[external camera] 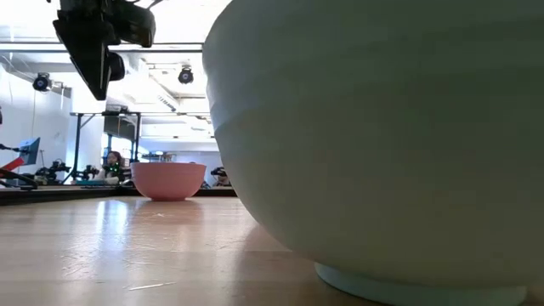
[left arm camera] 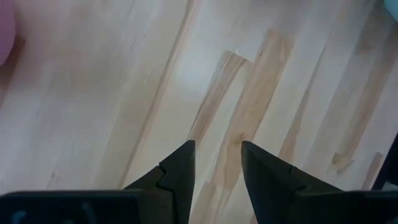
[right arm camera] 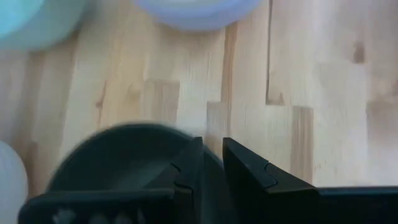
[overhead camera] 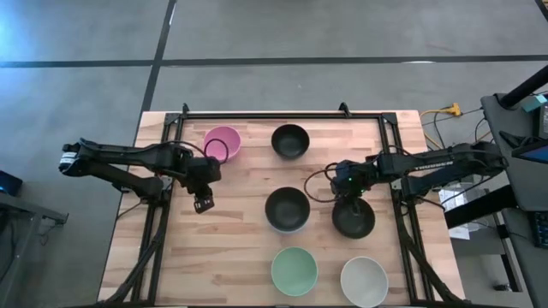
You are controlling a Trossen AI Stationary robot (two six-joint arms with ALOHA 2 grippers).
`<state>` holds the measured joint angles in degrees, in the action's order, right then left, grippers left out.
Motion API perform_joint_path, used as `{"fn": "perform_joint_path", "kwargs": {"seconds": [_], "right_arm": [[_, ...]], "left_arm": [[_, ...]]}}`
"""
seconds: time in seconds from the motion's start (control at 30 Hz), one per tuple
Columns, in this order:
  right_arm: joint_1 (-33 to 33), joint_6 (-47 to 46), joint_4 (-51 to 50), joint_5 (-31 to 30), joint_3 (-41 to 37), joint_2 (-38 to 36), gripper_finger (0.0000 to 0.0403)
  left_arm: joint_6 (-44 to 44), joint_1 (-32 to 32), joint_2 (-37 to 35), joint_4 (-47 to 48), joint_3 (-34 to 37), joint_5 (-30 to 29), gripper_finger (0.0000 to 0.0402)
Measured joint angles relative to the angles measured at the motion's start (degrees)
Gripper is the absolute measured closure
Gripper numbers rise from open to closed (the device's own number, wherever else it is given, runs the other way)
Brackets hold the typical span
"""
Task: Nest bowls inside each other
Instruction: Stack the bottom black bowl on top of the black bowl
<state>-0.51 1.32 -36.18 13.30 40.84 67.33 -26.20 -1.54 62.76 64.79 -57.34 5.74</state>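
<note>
Six bowls show on the wooden table [overhead camera: 248,248] in the high view. Both dark arms reach in from the frame's sides. The left gripper [overhead camera: 203,204] hangs over bare wood left of centre, below the pink bowl [overhead camera: 223,143]; its wrist view shows its fingers [left arm camera: 180,168] slightly parted with nothing between them. The right gripper [overhead camera: 349,204] sits right of centre at the upper rim of a black bowl [overhead camera: 354,219]; in its wrist view the fingers [right arm camera: 189,165] stand close together, just above that bowl's rim, with nothing between them. A second black bowl [overhead camera: 290,140] lies at upper centre. A third dark bowl [overhead camera: 287,210], showing a pale outer edge, sits mid-frame. The mint green bowl [overhead camera: 294,271] is at lower centre and the white bowl [overhead camera: 364,281] at lower right
</note>
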Motion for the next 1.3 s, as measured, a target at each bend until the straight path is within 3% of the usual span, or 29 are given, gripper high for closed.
{"fn": "perform_joint_path", "kwargs": {"seconds": [0.5, 1.3], "right_arm": [[0.0, 5.8, -2.8, 0.2, 1.4, 11.4, 0.0346], [0.0, 18.8, -10.0, 0.6, 3.8, 10.8, 0.0354]], "left_arm": [[2.8, 0.0, -0.2, -0.1, 2.0, 0.4, 0.0288], [2.6, 0.0, -0.2, -1.8, 3.2, 1.5, 0.0288]]}}
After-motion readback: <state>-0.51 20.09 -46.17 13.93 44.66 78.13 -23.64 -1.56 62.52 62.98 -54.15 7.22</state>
